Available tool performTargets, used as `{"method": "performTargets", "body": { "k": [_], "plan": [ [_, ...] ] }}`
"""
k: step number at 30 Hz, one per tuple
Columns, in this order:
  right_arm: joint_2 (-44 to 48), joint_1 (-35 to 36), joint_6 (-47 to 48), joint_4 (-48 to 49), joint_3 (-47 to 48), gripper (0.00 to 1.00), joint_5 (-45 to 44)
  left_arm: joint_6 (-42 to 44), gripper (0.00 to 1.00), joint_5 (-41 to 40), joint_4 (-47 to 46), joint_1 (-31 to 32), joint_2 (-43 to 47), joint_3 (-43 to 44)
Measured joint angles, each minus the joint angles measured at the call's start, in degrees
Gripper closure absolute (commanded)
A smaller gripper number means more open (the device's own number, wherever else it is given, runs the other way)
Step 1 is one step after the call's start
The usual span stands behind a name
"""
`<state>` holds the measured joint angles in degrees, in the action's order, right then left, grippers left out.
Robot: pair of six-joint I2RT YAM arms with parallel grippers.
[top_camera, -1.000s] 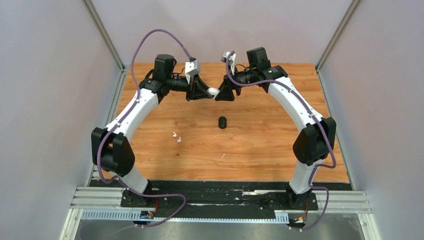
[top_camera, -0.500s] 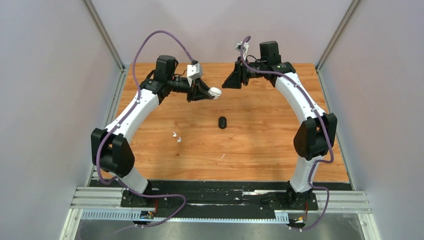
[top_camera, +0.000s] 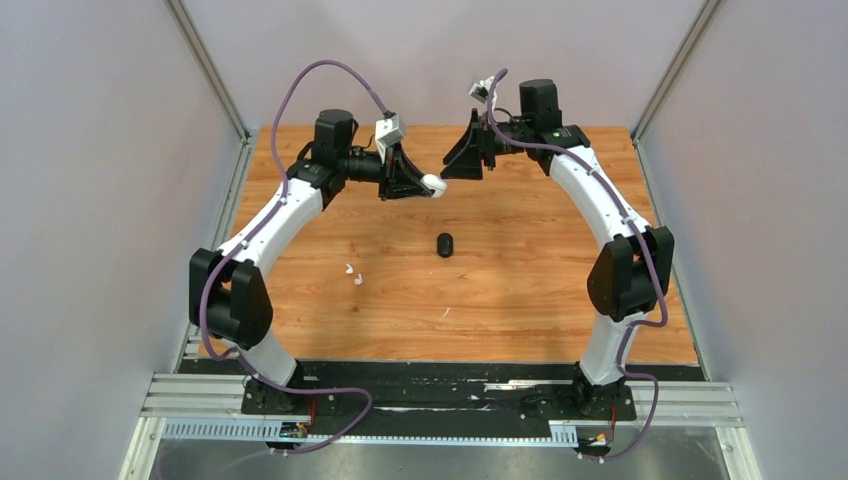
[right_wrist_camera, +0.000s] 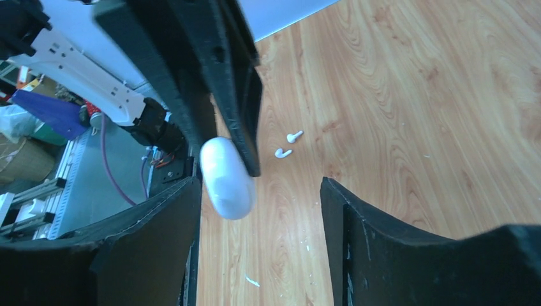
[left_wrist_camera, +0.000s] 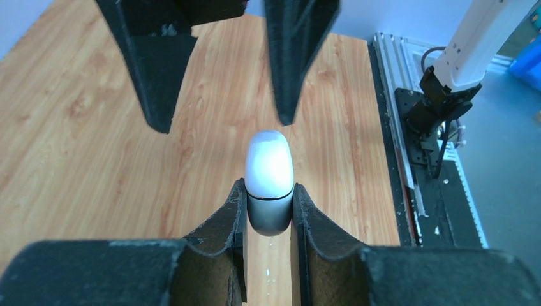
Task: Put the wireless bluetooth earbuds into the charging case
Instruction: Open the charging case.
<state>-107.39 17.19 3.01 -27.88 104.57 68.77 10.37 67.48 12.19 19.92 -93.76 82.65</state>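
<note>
Left gripper (top_camera: 420,184) is raised over the far half of the wooden table (top_camera: 540,300), pointing to the right. Its jaws are narrow and clamped on the white charging case (left_wrist_camera: 269,162). The case is a smooth rounded pod, pinched at its lower part between the two finger pads (left_wrist_camera: 235,213), with its rounded end sticking out past the fingertips. A thin seam runs round the case just above the pads, and it looks closed.

Right gripper (right_wrist_camera: 260,191) faces the left one from the opposite side, also up off the table. Its jaws are wide and hold nothing. In the right wrist view the free end of the case sits in the gap between them, close to one finger. Contact there cannot be told. In the left wrist view the right fingers (left_wrist_camera: 158,76) hang just beyond the case's end.

Two white earbuds (top_camera: 353,275) lie on the table left of centre, just beside each other and well apart from both grippers. Their short stems show in the right wrist view.

A small black oval object (top_camera: 445,244) lies near the table's centre, to the right of the earbuds and nearer the arm bases than the held case. Too small to tell more.

A white fleck (top_camera: 446,312) lies on the wood nearer the arm bases.
</note>
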Motion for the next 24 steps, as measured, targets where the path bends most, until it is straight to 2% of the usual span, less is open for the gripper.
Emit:
{"method": "performTargets", "body": {
  "k": [5,11,17,24],
  "plan": [
    [0.6,0.4,1.2,0.5,-1.9,0.35,2.1,-10.5,1.00,1.4,-8.0,-0.7,-1.7,-3.0],
    [0.6,1.6,2.1,0.6,-2.6,0.42,1.9,-17.5,1.00,3.1,-13.9,-0.9,-2.8,-3.1],
    [0.5,2.3,3.0,0.7,-2.5,0.53,1.2,-19.8,1.00,4.5,-16.0,-0.9,-2.8,-3.1],
    [-0.5,2.4,2.8,0.5,-0.7,0.60,1.0,-20.3,1.00,3.7,-17.2,-1.4,-2.9,-3.1]
  ]
}}
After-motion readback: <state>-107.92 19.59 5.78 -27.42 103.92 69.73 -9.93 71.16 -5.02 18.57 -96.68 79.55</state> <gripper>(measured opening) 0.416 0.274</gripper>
